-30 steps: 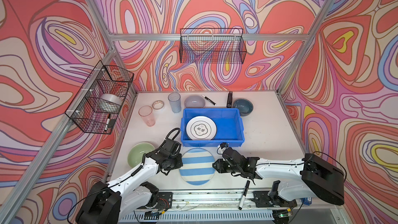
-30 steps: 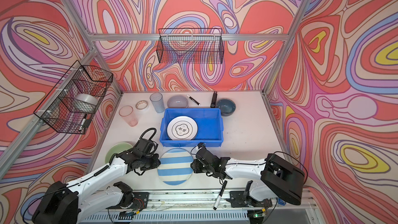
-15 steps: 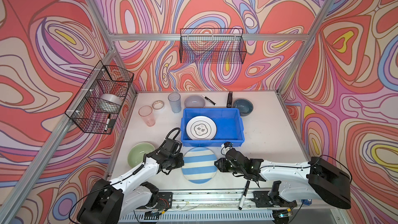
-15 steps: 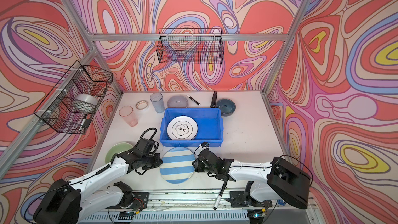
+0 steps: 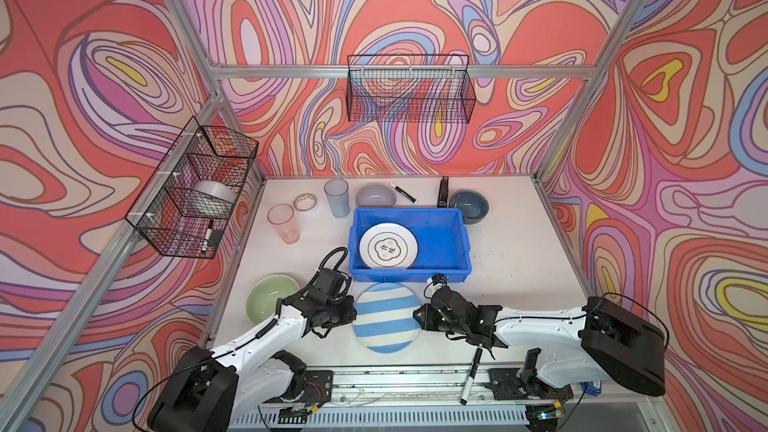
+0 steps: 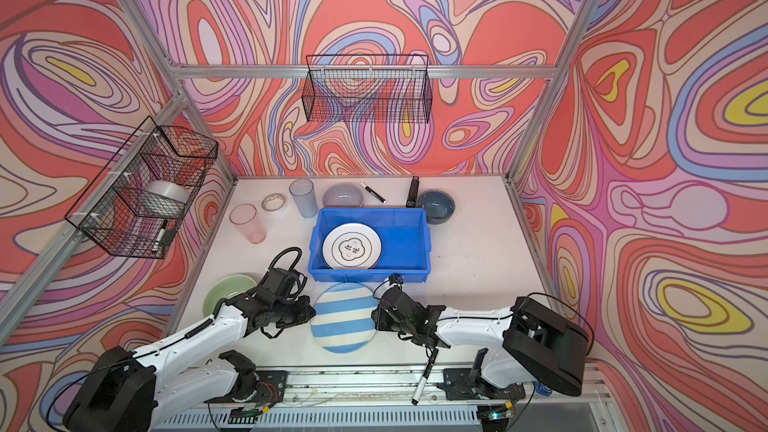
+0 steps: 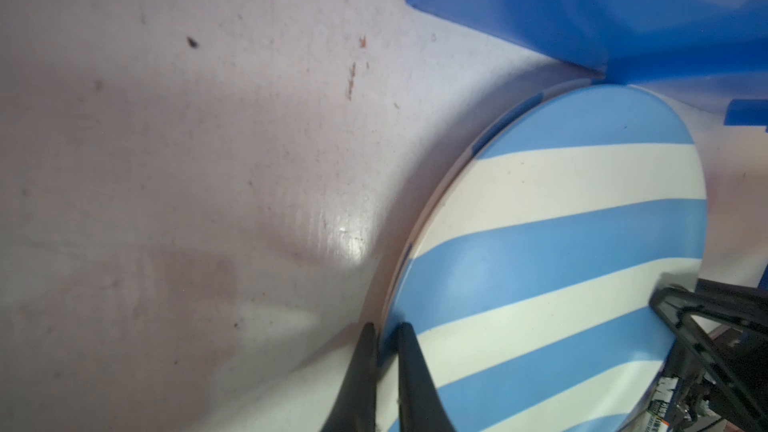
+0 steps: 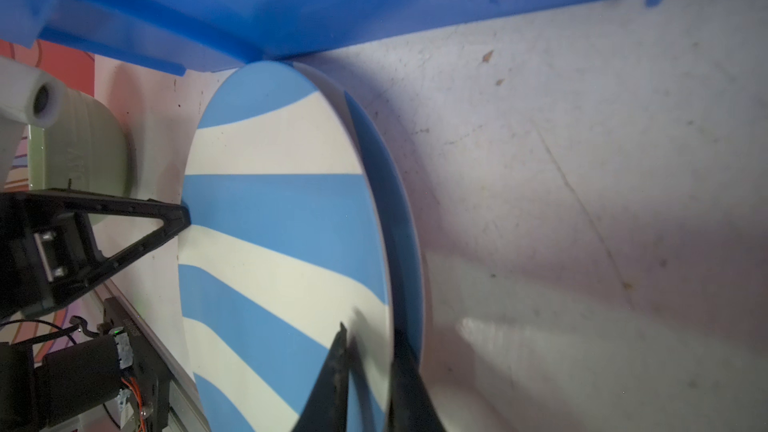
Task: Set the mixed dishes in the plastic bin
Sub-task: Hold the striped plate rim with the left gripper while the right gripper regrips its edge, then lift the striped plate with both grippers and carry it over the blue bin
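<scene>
1. Left jaws are nearly closed and pinch the rim of the blue-white striped plate (image 7: 561,263). The left wrist view shows the two black fingers (image 7: 409,371) set on either side of that rim.
2. Right jaws straddle the opposite rim of the same plate, one finger (image 8: 337,376) over the striped face and the other outside the edge. That view is blurred there, so whether they press on the rim cannot be told.
3. The striped plate (image 5: 384,317) sits between the two pairs of jaws, with the white counter (image 5: 519,268) around it. Whether it is lifted cannot be told.
4. Just beyond the plate from both jaws stands the plastic bin (image 5: 444,243), its near wall right against the plate's far edge.
5. Inside the bin, on the side nearer the left jaws, lies a lettered plate (image 5: 388,246).
6. A green bowl (image 5: 268,299) sits just behind the left jaws, beside that arm.
7. Past the bin, well apart from both jaws, stand a pink tumbler (image 5: 283,222), a bluish tumbler (image 5: 336,197), a lavender bowl (image 5: 376,196) and a dark blue bowl (image 5: 468,204).
8. A marker (image 5: 471,374) lies behind the right jaws.
</scene>
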